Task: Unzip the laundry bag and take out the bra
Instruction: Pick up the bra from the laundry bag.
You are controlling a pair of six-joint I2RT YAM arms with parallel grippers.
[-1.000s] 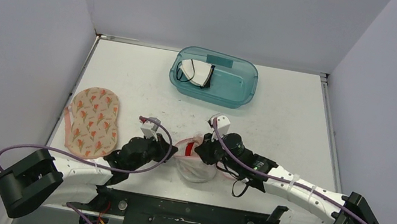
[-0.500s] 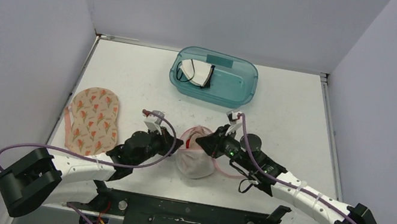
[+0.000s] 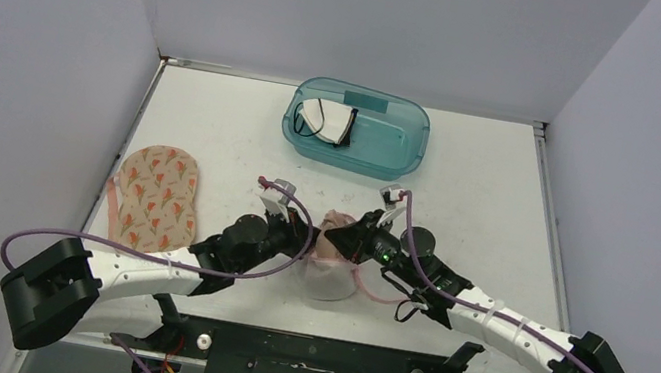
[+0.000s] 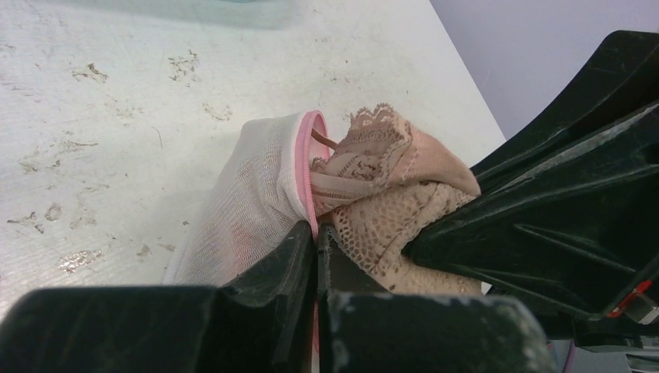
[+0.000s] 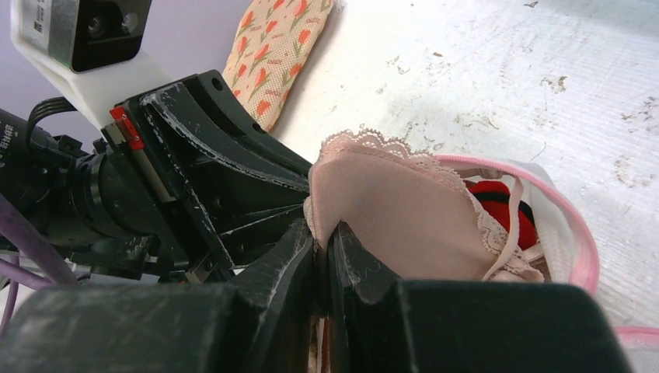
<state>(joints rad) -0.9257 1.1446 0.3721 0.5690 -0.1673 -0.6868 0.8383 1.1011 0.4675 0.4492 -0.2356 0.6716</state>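
The white mesh laundry bag (image 3: 327,279) with a pink zip rim (image 4: 305,163) lies near the table's front, its mouth open. My left gripper (image 3: 309,237) is shut on that pink rim (image 4: 317,230). A beige lace bra (image 3: 338,222) sticks up out of the mouth, and my right gripper (image 3: 347,237) is shut on the edge of its cup (image 5: 322,230). The bra (image 5: 396,206) is partly out of the bag, its strap still trailing inside. The bra (image 4: 381,159) sits right between the two grippers. A red garment (image 5: 503,208) shows inside the bag.
A teal plastic tub (image 3: 392,146) at the back holds a white and black garment (image 3: 329,121). A floral fabric pad (image 3: 157,198) lies at the left, also in the right wrist view (image 5: 280,47). Grey walls close in both sides.
The bra has come up out of the bag's mouth. Both grippers stay shut and have moved a little further from the front edge, lifting the bag's rim.
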